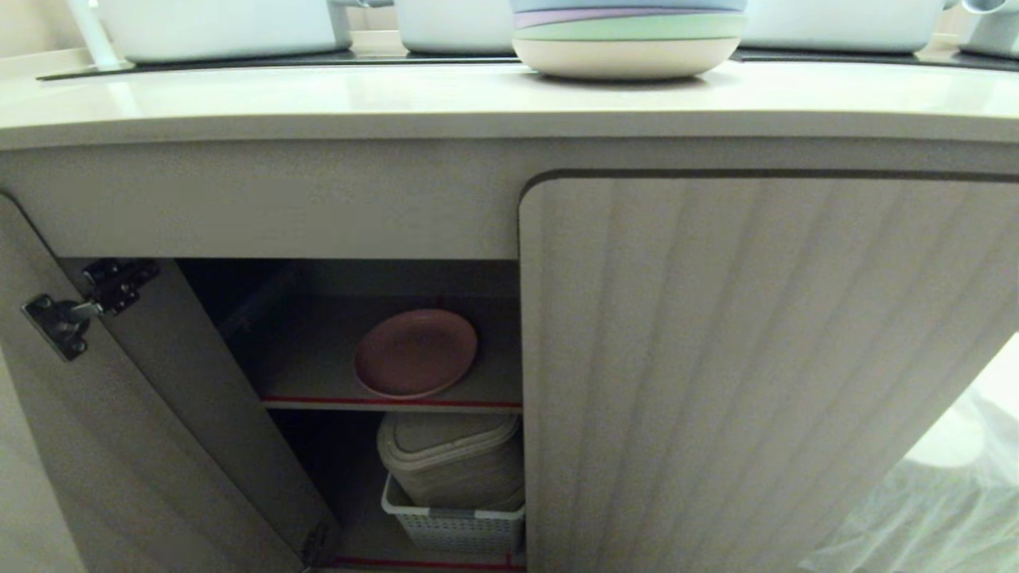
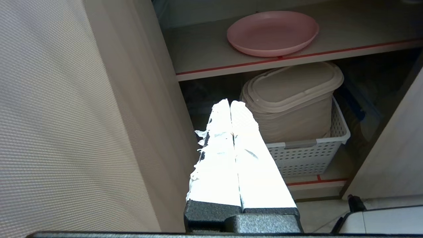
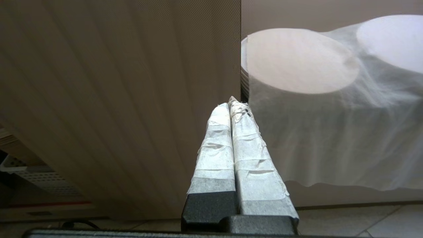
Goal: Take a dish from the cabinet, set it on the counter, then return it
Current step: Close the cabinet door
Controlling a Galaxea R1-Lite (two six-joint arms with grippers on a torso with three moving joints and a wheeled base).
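Observation:
The pink dish (image 1: 415, 352) lies flat on the upper grey shelf of the cabinet (image 1: 764, 374), near the shelf's red front edge; its left door (image 1: 151, 446) stands swung open. In the left wrist view the dish (image 2: 273, 32) sits beyond my left gripper (image 2: 230, 103), which is shut and empty, well short of the shelf beside the open door. My right gripper (image 3: 230, 104) is shut and empty in front of the closed right door (image 3: 115, 99). The counter (image 1: 318, 99) runs across above the cabinet. Neither gripper shows in the head view.
A stack of pastel plates (image 1: 629, 36) stands on the counter with white pots (image 1: 223, 28) behind it. On the lower shelf a beige lidded bin (image 1: 450, 458) sits in a white perforated basket (image 2: 307, 155). White cloth-covered round stools (image 3: 304, 62) stand right of the cabinet.

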